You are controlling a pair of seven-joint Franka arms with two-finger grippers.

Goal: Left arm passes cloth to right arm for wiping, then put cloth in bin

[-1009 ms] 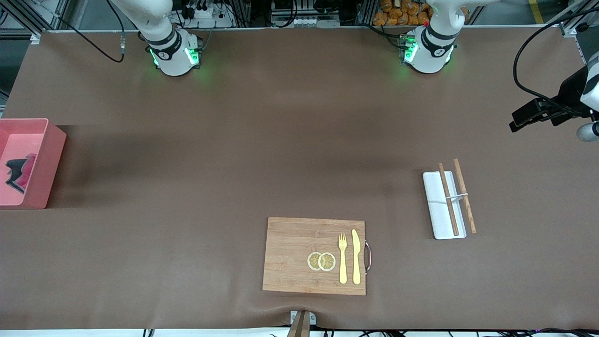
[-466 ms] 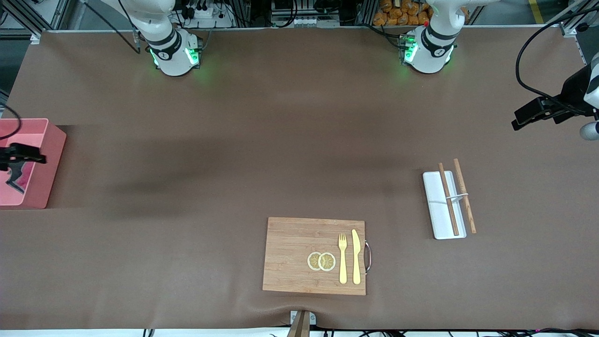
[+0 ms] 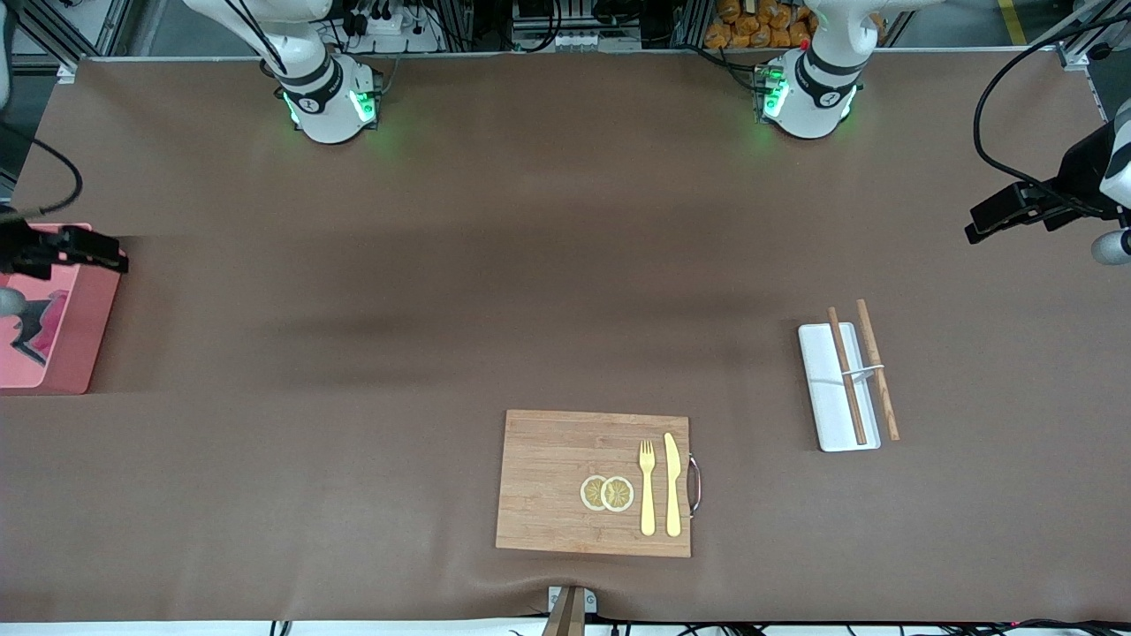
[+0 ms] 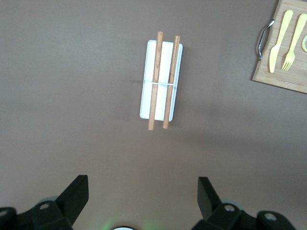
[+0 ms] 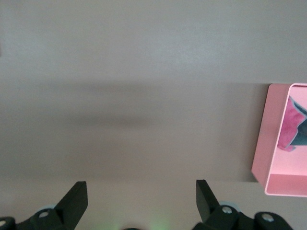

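Note:
The cloth (image 3: 40,325), crimson with a dark side, lies crumpled inside the pink bin (image 3: 95,329) at the right arm's end of the table. The right wrist view shows the cloth (image 5: 293,130) in the bin (image 5: 266,158) too. My right gripper (image 3: 106,250) hangs over the bin's rim, open and empty (image 5: 141,191). My left gripper (image 3: 979,226) hovers over bare table at the left arm's end, open with nothing between its fingers (image 4: 143,189).
A white tray (image 3: 829,415) with two chopsticks (image 3: 877,369) sits toward the left arm's end. A wooden board (image 3: 548,477) carrying a fork, a knife and lemon slices lies near the front camera. The table's edges are close to both grippers.
My right gripper has come into view from the table's end and now sits over the bin's rim. The left gripper has barely shifted. The cloth has stayed in the bin.

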